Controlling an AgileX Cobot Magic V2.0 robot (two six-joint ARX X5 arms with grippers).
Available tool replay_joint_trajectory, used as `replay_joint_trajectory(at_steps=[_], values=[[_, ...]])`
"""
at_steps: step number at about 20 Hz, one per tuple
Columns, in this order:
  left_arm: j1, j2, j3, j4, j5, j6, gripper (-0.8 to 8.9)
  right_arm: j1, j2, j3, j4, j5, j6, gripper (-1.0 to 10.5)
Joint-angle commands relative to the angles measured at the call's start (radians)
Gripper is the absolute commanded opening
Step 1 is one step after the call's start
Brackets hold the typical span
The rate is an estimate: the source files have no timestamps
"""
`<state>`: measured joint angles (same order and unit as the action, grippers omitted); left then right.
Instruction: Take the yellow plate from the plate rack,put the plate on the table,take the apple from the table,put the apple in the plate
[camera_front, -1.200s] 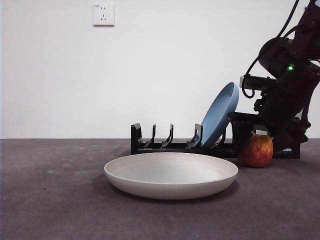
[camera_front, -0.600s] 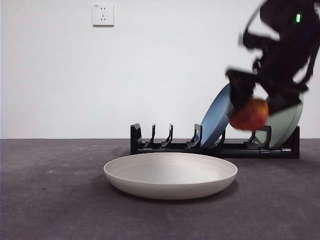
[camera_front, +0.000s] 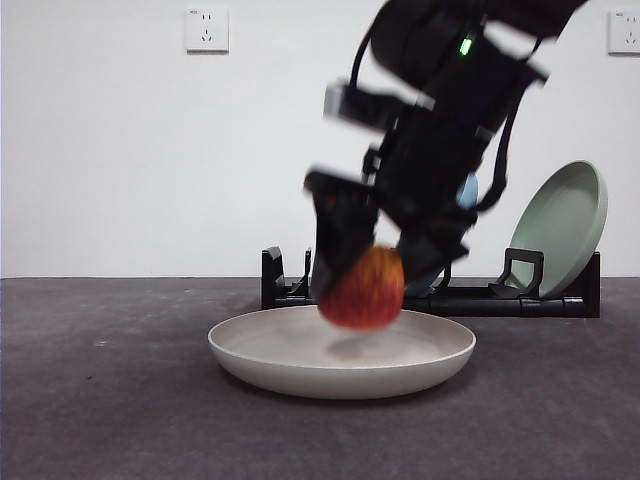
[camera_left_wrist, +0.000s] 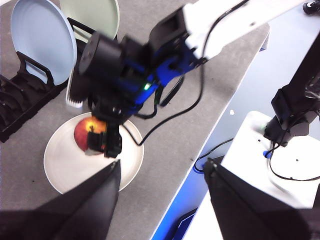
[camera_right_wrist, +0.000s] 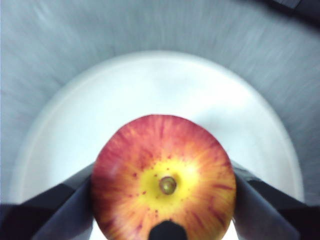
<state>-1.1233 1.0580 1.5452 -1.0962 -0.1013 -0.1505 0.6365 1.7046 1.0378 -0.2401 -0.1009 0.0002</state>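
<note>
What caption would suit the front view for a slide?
Right gripper holds the apple just above the yellow plate, with the plate rack behind.

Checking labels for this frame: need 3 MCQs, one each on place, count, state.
1. Where is the apple?
A. on the table by the rack
B. over the yellow plate
C. in the plate rack

2. How many plates stand in the rack?
A. one
B. two
C. three

3. The right gripper is:
A. open, empty
B. shut on the apple
C. holding a plate

B: right wrist view shows the cream plate under the apple.
B: left wrist view shows blue plate and green plate.
B: fingers flank the apple.
</note>
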Motion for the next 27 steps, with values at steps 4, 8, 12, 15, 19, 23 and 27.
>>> replay_joint_trajectory(at_steps=[4,8,12,15,19,23,27], values=[[-0.003,-0.001,-0.005,-0.006,-0.002,0.005,2.83,0.029,0.091,-0.002,0.027,0.031,-0.003,-0.2],[-0.003,-0.001,-0.005,-0.006,-0.002,0.005,2.83,0.034,0.097,-0.002,0.007,0.03,-0.002,0.2],[-0.003,-0.001,-0.005,-0.006,-0.002,0.004,2.83,0.033,0.096,-0.002,-0.002,0.03,0.002,5.0],[-0.003,-0.001,-0.005,-0.006,-0.002,0.004,2.83,0.034,0.083,-0.001,-0.001,0.029,0.002,6.1],[-0.003,-0.001,-0.005,-0.006,-0.002,0.004,2.83,0.033,-0.001,-0.001,-0.009,0.03,0.002,6.1],[-0.003,-0.001,-0.005,-0.018,-0.002,0.004,2.83,0.033,-0.169,-0.001,-0.138,0.029,0.003,6.1],[-0.003,-0.001,-0.005,-0.051,-0.003,0.004,2.83,0.034,-0.41,-0.001,-0.434,0.021,0.019,6.0]])
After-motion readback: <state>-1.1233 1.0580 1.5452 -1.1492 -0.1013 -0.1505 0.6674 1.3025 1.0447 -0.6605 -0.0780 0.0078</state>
